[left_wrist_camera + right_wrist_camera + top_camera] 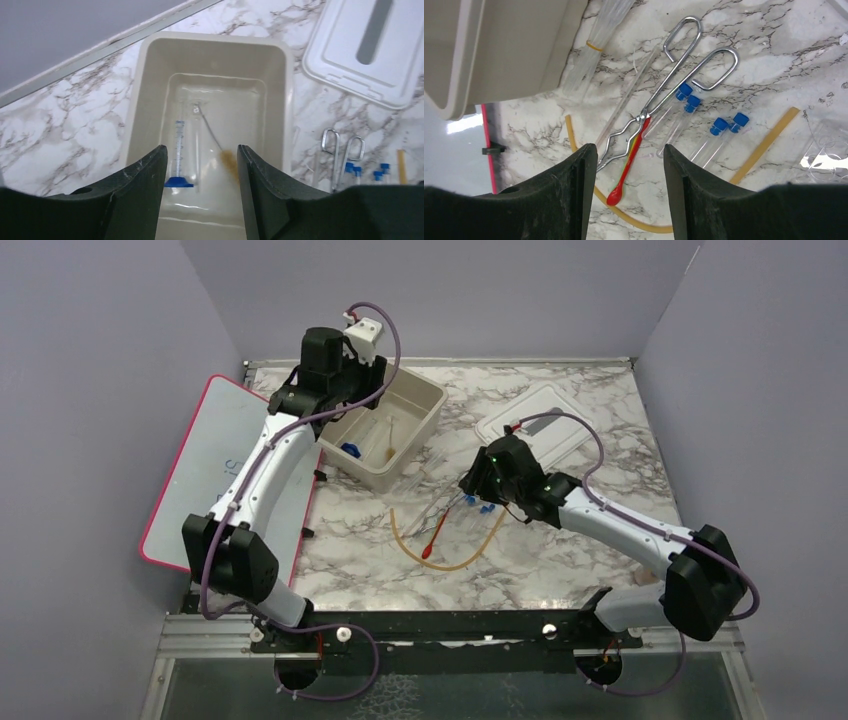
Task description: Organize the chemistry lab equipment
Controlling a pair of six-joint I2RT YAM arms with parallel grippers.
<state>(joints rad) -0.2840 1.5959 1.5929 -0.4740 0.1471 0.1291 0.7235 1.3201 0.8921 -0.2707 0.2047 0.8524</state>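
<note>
Your left gripper (200, 157) hangs spread and empty over the tub (150, 90), your right gripper (626, 152) likewise over the tongs (644, 116).

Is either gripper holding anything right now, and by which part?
Nothing is held. The left gripper is open above the beige tub, and the right gripper is open above the metal tongs.
</note>
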